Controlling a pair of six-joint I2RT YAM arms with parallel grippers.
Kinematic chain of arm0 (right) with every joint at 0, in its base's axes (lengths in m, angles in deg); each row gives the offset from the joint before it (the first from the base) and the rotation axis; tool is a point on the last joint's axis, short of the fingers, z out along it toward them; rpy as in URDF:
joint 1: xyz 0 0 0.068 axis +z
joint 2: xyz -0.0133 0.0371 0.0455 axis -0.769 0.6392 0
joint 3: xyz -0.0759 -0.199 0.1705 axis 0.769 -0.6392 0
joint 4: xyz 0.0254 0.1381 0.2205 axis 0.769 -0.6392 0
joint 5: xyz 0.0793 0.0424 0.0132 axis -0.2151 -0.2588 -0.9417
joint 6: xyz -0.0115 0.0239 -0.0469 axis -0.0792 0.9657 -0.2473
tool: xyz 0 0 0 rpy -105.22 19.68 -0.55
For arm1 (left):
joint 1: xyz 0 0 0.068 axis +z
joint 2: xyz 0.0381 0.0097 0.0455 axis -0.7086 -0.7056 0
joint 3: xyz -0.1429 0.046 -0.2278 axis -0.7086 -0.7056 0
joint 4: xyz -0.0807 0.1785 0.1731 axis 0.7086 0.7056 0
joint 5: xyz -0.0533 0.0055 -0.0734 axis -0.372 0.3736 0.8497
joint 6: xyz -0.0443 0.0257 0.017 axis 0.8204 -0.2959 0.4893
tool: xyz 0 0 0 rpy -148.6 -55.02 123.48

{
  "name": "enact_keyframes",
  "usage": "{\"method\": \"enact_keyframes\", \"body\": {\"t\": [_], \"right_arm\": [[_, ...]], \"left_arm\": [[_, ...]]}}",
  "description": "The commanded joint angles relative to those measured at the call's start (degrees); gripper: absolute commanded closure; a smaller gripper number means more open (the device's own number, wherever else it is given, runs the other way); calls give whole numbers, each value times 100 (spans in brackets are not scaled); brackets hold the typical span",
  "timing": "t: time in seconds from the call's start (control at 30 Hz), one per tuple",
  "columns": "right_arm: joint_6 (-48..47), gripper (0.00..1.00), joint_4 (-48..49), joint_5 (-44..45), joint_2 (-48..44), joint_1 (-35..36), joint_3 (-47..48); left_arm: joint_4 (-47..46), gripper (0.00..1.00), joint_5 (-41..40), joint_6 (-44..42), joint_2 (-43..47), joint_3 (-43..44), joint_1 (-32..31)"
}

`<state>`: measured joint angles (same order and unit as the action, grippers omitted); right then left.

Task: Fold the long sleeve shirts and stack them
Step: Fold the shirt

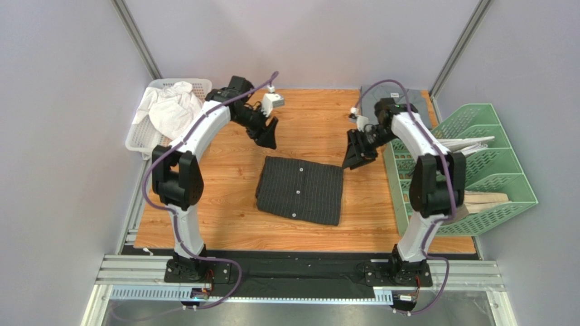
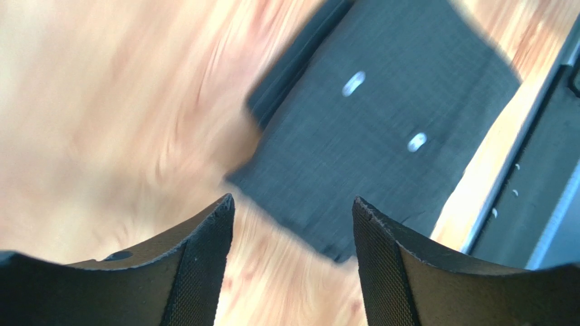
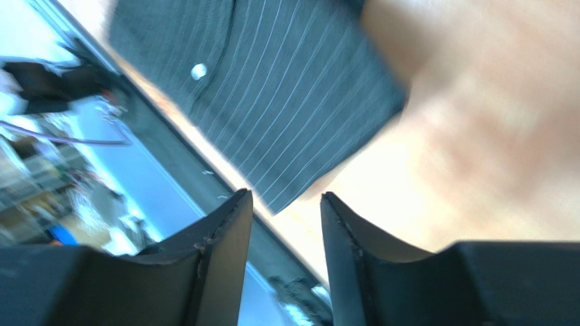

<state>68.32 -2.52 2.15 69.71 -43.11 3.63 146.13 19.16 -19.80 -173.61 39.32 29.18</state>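
Observation:
The black pinstriped shirt (image 1: 300, 189) lies folded into a flat rectangle in the middle of the wooden table, white buttons showing. It also shows in the left wrist view (image 2: 381, 122) and the right wrist view (image 3: 286, 88). My left gripper (image 1: 267, 134) hangs open and empty above the table, beyond the shirt's far left corner. My right gripper (image 1: 357, 155) hangs open and empty just off the shirt's far right corner. A pale grey-white crumpled garment (image 1: 170, 105) lies in the white basket at the far left; I cannot tell if it is the grey shirt.
The white basket (image 1: 139, 129) stands at the table's far left corner. A green tiered file rack (image 1: 487, 170) with papers and wood pieces stands along the right edge. A grey cloth (image 1: 381, 92) lies at the far right. Bare wood (image 1: 204, 217) surrounds the folded shirt.

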Motion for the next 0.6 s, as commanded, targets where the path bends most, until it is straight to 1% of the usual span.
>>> {"method": "enact_keyframes", "body": {"t": [0.0, 0.03, 0.07, 0.1, 0.13, 0.17, 0.2, 0.27, 0.33, 0.37, 0.4, 0.47, 0.5, 0.57], "right_arm": [[1117, 57, 891, -673, -992, -477, -1245], [1414, 59, 1013, -682, -1263, -522, -1449], [1452, 60, 1276, -490, -1396, -531, -1843], [1748, 63, 1409, -306, -1554, -540, -1986], [1829, 64, 1628, -121, -1791, -531, -2135], [1891, 66, 1708, 229, -1880, -540, -2241], [1970, 70, 1744, 450, -1942, -540, -2399], [2198, 73, 1832, 1011, -2117, -531, -2523], [2531, 77, 1919, 1399, -2275, -540, -2673], [2638, 78, 1946, 1749, -2433, -531, -2717], [2760, 79, 1981, 1909, -2504, -531, -2761], [2971, 79, 2051, 2191, -2619, -531, -2936], [3016, 79, 2087, 2244, -2697, -540, -2998], [3052, 78, 2192, 2350, -2725, -540, -3130]], "left_arm": [[-868, 36, -876, 543, 613, -98, -1468], [-1131, 39, -1122, 676, 639, -255, -1690], [-1333, 43, -1255, 990, 700, -361, -2119], [-1544, 44, -1500, 1141, 710, -571, -2341], [-1842, 44, -1580, 1264, 692, -634, -2552], [-1984, 44, -1633, 1527, 657, -669, -2919], [-2125, 44, -1808, 1677, 622, -713, -3080], [-2398, 43, -1932, 2098, 447, -679, -3466], [-2609, 43, -2265, 2337, 324, -661, -3669], [-2697, 42, -2441, 2434, 306, -696, -3844], [-2767, 41, -2721, 2574, 297, -766, -3907], [-2987, 37, -3074, 2654, 262, -828, -4100], [-3040, 37, -3362, 2820, 227, -802, -4162], [-3049, 36, -3663, 2900, 51, -697, -4337]]}}
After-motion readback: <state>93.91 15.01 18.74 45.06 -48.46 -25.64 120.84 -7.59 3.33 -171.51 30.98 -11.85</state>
